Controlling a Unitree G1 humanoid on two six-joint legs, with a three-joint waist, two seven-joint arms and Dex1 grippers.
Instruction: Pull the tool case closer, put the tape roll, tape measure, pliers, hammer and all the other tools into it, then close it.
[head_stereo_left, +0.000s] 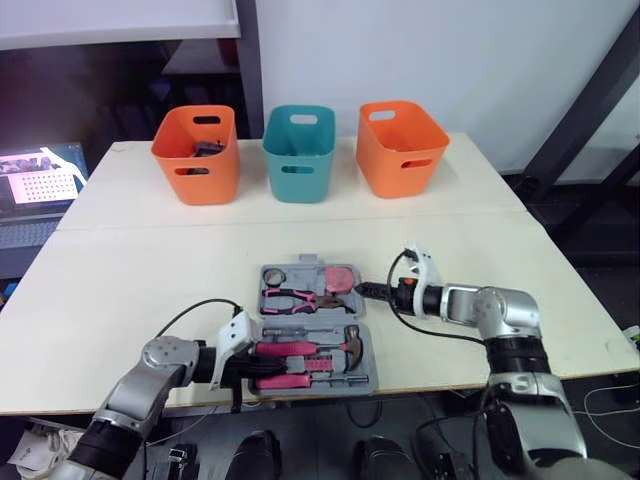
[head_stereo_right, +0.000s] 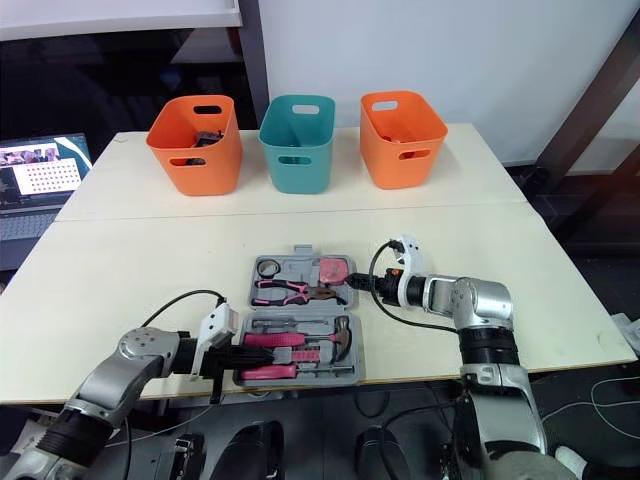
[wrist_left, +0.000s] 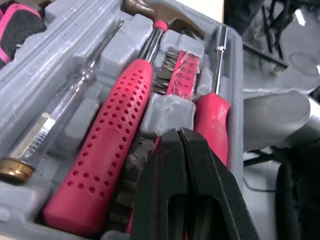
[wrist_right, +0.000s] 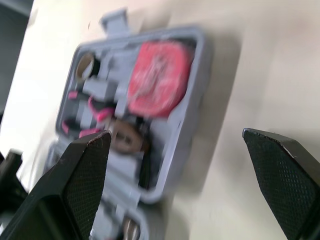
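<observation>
A wide cream table fills the middle of the head views. Along its far edge, in the upper centre of the frame, stand three plastic bins in a row: an orange one, a teal one and a second orange one.

The grey moulded plastic tool case lies open flat at the lower centre, near the table's front edge. Its near half holds the hammer with a pink perforated grip, beside a pink-handled screwdriver and a slim clear-handled tester screwdriver. Its far half holds the rounded pink tape measure on the right, the pink-handled pliers below it to the left, and the small dark tape roll in the upper left corner.

The left gripper reaches in from the lower left over the near half, its two black fingers pressed together with nothing between them. The right gripper sits just right of the far half, its claw spread wide and empty.
</observation>
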